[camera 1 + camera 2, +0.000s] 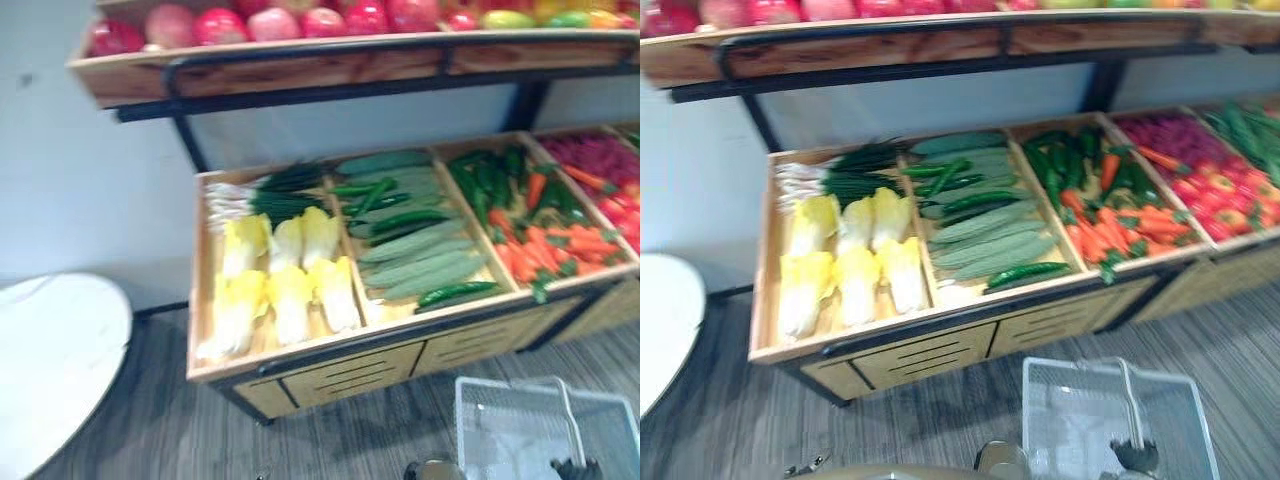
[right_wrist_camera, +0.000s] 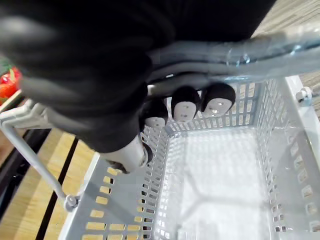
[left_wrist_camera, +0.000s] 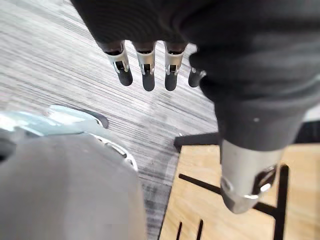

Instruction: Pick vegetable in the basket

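Note:
A pale grey plastic basket hangs empty low in front of the wooden vegetable stand. My right hand is shut on its handle and also shows at the basket's near rim. My left hand hangs open over the floor beside the stand's drawer front, holding nothing. The stand's bins hold yellow leafy heads, spring onions, cucumbers, green peppers and carrots.
An upper shelf with red and yellow fruit overhangs the back of the bins. A white round table stands at the left. Purple and red vegetables fill the bin right of the carrots. Grey striped floor lies between me and the stand.

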You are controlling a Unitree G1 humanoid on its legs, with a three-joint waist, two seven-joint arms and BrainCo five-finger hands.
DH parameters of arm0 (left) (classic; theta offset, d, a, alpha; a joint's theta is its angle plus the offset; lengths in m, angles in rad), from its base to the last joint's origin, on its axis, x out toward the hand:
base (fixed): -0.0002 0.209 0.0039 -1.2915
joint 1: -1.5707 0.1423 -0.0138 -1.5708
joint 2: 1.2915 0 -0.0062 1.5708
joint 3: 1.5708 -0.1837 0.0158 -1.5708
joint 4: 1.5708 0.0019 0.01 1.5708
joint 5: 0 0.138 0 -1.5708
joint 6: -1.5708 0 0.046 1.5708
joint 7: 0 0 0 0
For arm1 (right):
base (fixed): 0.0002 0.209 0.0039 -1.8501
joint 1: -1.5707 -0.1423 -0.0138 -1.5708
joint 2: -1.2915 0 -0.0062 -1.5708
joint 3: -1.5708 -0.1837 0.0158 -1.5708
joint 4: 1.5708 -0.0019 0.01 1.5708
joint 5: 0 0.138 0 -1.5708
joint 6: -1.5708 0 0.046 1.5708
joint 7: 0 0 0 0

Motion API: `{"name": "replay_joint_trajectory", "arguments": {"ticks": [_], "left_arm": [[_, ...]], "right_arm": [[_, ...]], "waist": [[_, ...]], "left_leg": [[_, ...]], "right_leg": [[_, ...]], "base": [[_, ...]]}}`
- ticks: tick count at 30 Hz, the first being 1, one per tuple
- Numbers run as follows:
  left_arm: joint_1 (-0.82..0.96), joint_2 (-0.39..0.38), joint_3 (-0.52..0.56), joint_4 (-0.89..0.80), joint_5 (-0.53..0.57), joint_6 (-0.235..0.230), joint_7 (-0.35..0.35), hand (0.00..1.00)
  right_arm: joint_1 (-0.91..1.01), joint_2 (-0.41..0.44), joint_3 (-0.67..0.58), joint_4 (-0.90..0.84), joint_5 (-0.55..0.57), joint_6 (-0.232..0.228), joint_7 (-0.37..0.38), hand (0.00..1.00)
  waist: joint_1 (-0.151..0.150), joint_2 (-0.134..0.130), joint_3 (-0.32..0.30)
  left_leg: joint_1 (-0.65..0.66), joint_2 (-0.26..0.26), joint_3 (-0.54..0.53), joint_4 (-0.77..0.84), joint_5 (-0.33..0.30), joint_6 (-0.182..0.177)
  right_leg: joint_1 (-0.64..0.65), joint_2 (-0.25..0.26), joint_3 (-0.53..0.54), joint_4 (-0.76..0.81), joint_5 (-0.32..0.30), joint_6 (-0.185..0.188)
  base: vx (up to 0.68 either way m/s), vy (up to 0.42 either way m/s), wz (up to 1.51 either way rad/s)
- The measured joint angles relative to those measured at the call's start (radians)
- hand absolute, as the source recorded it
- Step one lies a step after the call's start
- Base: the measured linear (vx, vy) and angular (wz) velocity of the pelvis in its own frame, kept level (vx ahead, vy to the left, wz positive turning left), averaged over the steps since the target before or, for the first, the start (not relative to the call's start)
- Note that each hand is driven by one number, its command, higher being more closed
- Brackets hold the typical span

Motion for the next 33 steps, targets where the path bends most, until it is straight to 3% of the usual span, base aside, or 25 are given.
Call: {"name": "replay_joint_trajectory", "arguments": {"ticks": [3, 7, 10, 12, 13, 18, 24, 33], "left_arm": [[0.006, 0.012, -0.006, 0.044, 0.018, 0.002, 0.031, 0.0], [0.019, 0.017, -0.005, 0.08, 0.009, -0.015, 0.114, 0.0], [-0.021, 0.035, -0.002, 0.072, 0.007, -0.079, 0.203, 0.0], [-0.061, 0.055, 0.002, -0.019, 0.025, -0.152, 0.301, 0.0], [-0.067, 0.059, 0.002, -0.053, 0.033, -0.167, 0.325, 0.0], [-0.125, 0.07, -0.043, -0.363, 0.212, -0.255, 0.524, 0.0], [-0.151, 0.073, -0.058, -0.613, 0.34, -0.314, 0.581, 0.0], [-0.178, 0.149, -0.095, -0.641, 0.371, -0.336, 0.576, 0.0]], "right_arm": [[-0.004, 0.016, -0.029, 0.047, 0.049, -0.003, -0.018, 1.0], [-0.012, 0.018, -0.036, 0.075, 0.049, -0.014, -0.018, 1.0], [-0.008, 0.025, -0.029, 0.077, 0.049, -0.018, -0.015, 1.0], [-0.001, 0.028, 0.002, 0.077, 0.049, -0.018, -0.013, 1.0], [0.0, 0.028, 0.015, 0.077, 0.049, -0.017, -0.013, 1.0], [0.002, 0.043, 0.077, 0.073, 0.05, -0.017, -0.017, 1.0], [0.003, 0.046, 0.143, 0.036, 0.048, -0.023, -0.024, 1.0], [0.0, 0.045, 0.173, 0.03, 0.043, -0.049, -0.026, 1.0]], "waist": [[0.001, 0.001, 0.0], [0.0, 0.005, -0.001], [-0.002, 0.013, -0.008], [-0.001, 0.012, -0.008], [-0.001, 0.012, -0.008], [-0.003, 0.01, -0.006], [-0.008, 0.004, -0.001], [-0.026, -0.003, 0.003]], "left_leg": [[0.0, -0.018, 0.01, -0.106, 0.04, -0.021], [-0.003, -0.052, 0.02, -0.137, 0.042, -0.031], [-0.02, -0.082, 0.023, -0.14, 0.041, -0.029], [-0.02, -0.103, 0.038, -0.155, 0.052, -0.022], [-0.02, -0.106, 0.04, -0.156, 0.052, -0.022], [-0.02, -0.126, 0.026, -0.166, 0.054, -0.019], [-0.018, -0.132, 0.011, -0.172, 0.05, -0.012], [0.0, -0.137, 0.049, -0.168, 0.029, 0.0]], "right_leg": [[0.015, -0.006, -0.039, -0.054, 0.026, 0.016], [0.05, -0.002, -0.021, -0.173, 0.114, 0.03], [0.061, -0.015, -0.009, -0.247, 0.173, 0.037], [0.061, -0.023, 0.013, -0.284, 0.207, 0.042], [0.061, -0.024, 0.015, -0.288, 0.211, 0.045], [0.063, -0.036, 0.013, -0.303, 0.219, 0.051], [0.073, -0.035, 0.006, -0.324, 0.224, 0.052], [0.076, -0.031, 0.052, -0.349, 0.245, 0.046]], "base": [[-0.11, 0.016, 0.64], [-0.06, 0.103, -0.08], [0.0, 0.122, -0.09], [0.04, 0.082, -0.13], [0.05, 0.058, -0.1], [0.06, 0.037, 0.03], [0.06, 0.008, 0.03], [0.01, 0.004, -0.13]]}}
